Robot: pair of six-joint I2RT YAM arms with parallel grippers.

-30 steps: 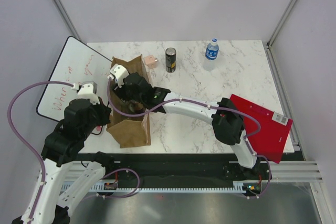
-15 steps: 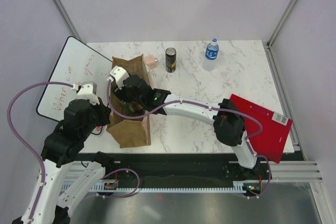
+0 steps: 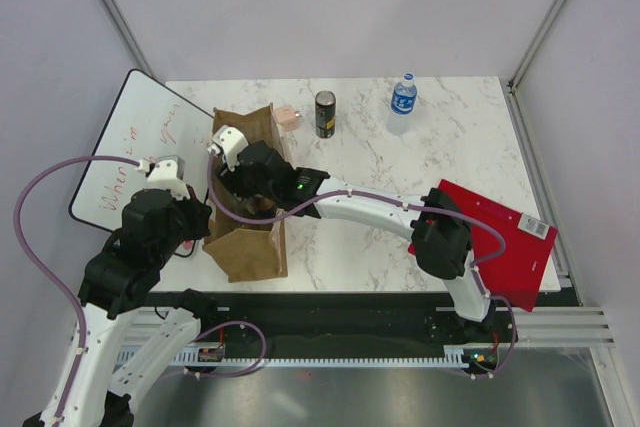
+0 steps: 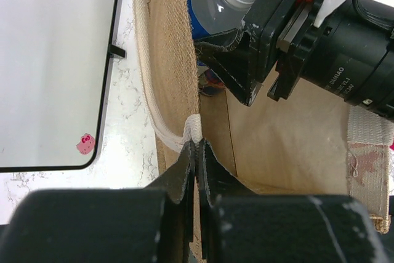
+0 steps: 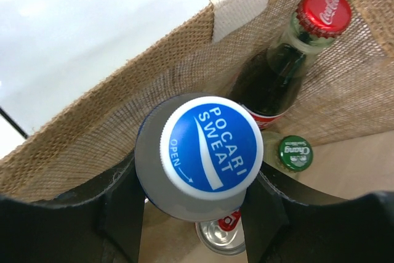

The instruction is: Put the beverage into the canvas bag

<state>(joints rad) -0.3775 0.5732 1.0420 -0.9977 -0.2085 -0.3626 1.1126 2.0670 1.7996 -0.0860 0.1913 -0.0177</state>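
Beverage: Pocari Sweat bottle (image 5: pixel 206 146), clamped upright in right gripper (image 5: pixel 194 207), inside canvas bag (image 4: pixel 169 60) mouth. Left gripper (image 4: pixel 196 152): pinching bag rim. Lower your bottle clear of cola bottle (image 5: pixel 277 72); release low.

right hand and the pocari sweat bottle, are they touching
Touching. The right wrist view shows the right hand with fingers pressed against both sides of the Pocari Sweat bottle, no gap.

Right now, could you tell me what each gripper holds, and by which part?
The right gripper holds the bottle by its shoulder, below the cap; the left gripper pinches the bag at its rim strap.
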